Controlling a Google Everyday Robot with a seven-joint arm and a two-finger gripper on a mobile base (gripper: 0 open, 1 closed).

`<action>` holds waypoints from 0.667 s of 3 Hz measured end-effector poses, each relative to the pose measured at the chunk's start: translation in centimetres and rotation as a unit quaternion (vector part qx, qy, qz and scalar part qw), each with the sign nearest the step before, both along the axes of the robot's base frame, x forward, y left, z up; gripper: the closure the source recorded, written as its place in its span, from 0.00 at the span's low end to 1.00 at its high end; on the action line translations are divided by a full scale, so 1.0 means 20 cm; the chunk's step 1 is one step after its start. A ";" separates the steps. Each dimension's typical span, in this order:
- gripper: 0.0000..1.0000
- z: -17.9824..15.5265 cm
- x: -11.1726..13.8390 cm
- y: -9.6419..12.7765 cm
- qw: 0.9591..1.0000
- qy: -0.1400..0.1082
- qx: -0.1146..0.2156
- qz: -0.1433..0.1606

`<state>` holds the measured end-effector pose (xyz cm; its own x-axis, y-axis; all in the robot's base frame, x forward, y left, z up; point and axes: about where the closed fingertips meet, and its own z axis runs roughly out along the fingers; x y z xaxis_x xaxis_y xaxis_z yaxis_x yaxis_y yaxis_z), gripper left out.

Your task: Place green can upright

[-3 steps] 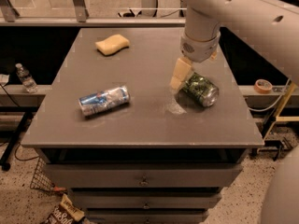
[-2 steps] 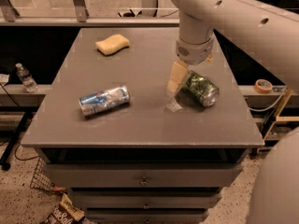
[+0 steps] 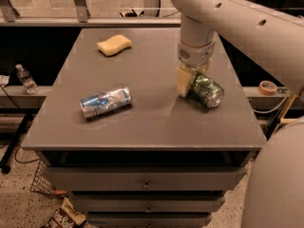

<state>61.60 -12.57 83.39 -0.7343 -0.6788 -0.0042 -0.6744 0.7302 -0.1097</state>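
Green can (image 3: 207, 90): on its side, right of centre on the table (image 3: 142, 127). Gripper (image 3: 192, 82): down at the can's far end; I cannot tell whether it has hold. Step: grasping. Next: firm hold, then tip upright.

A grey surface (image 3: 152, 127) tops a cabinet of drawers (image 3: 145, 179). A yellow sponge (image 3: 114, 45) lies near its far edge, left of centre. A blue-and-silver can (image 3: 105, 102) lies on its side toward the front left, well apart from the sponge. The tool (image 3: 192, 82) hangs low over the surface's right side. On a lower ledge at the left stands a plastic water bottle (image 3: 26, 79). At the right lies a roll of tape (image 3: 268, 87). A snack bag (image 3: 64, 216) and a wire basket (image 3: 42, 184) sit on the floor.
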 end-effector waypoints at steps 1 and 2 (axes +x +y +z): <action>0.65 0.03 0.01 0.00 1.000 -0.009 0.015 0.003; 0.87 0.18 0.02 0.00 0.996 -0.060 0.068 0.024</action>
